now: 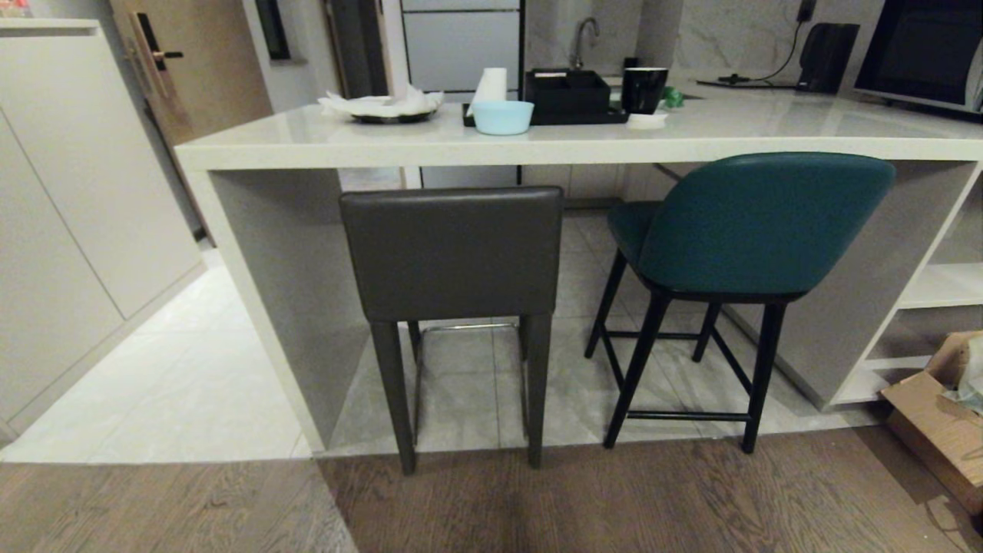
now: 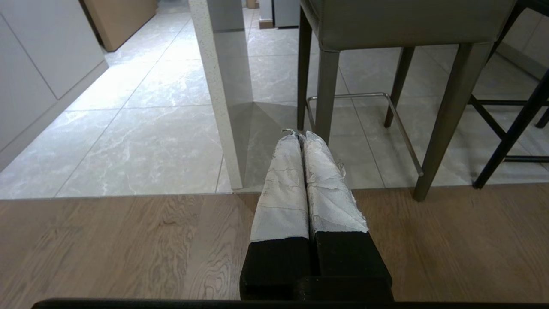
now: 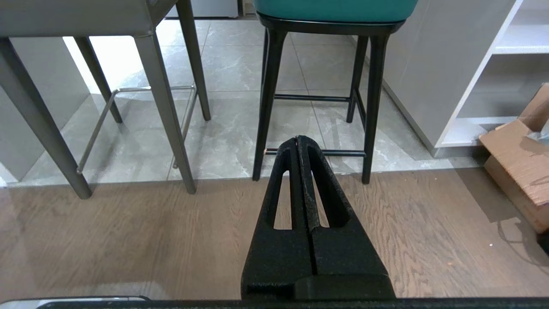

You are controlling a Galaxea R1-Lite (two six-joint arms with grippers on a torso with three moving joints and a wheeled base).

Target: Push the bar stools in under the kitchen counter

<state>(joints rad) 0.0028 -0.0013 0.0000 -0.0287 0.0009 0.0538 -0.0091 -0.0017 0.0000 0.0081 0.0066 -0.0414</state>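
You see the grey stool (image 1: pixel 453 253) on the left and the teal stool (image 1: pixel 756 223) on the right, both near the table (image 1: pixel 584 142) edge, backs sticking out. Your left gripper (image 2: pixel 299 135) and right gripper (image 3: pixel 297 139) are clenched, empty, low over the wood floor (image 1: pixel 653 499). No writing shows.

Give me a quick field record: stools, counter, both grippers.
grey stool: at the counter's left end, back legs on the wood floor, outside the counter's edge
teal stool: to its right, turned at an angle, seat partly under
kitchen counter: bowl, cup, tray on top
left gripper: shut, empty, low before the grey stool
right gripper: shut, empty, low before the teal stool
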